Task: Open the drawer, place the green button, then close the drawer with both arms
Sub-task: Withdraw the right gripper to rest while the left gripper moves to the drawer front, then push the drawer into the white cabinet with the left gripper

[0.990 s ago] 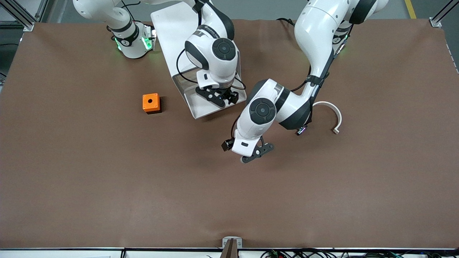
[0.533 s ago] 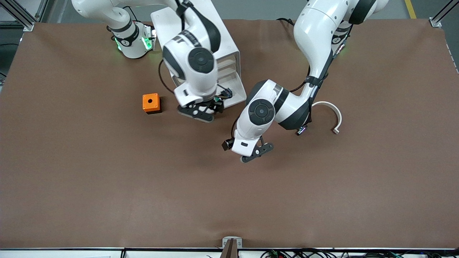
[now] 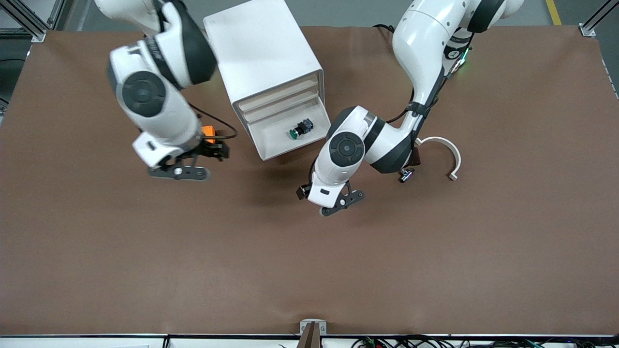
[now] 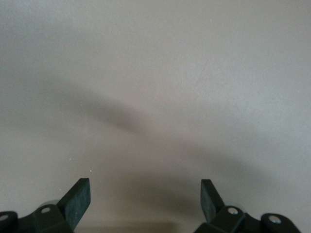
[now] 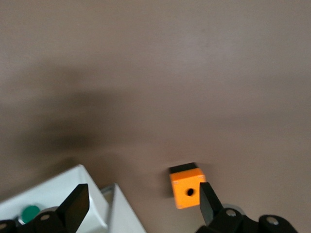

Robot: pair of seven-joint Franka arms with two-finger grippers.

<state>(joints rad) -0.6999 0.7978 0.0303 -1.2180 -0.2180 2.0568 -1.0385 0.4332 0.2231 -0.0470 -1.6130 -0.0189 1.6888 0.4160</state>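
Resting in drawer: the button (image 3: 300, 129), round glossy green cap on a dark body, lies on its side in the pulled-out bottom drawer (image 3: 290, 140) of the smooth white cabinet (image 3: 263, 63).
Right gripper (image 3: 180, 171): fingers spread, empty, over brown mat (image 3: 309, 270) beside the orange box (image 5: 187, 187).
Left gripper (image 3: 342, 202): fingers spread, empty, well above bare mat near the drawer's front.
Curved white piece (image 3: 455, 150): toward the left arm's end.
Open room: wide bare mat nearer the camera.
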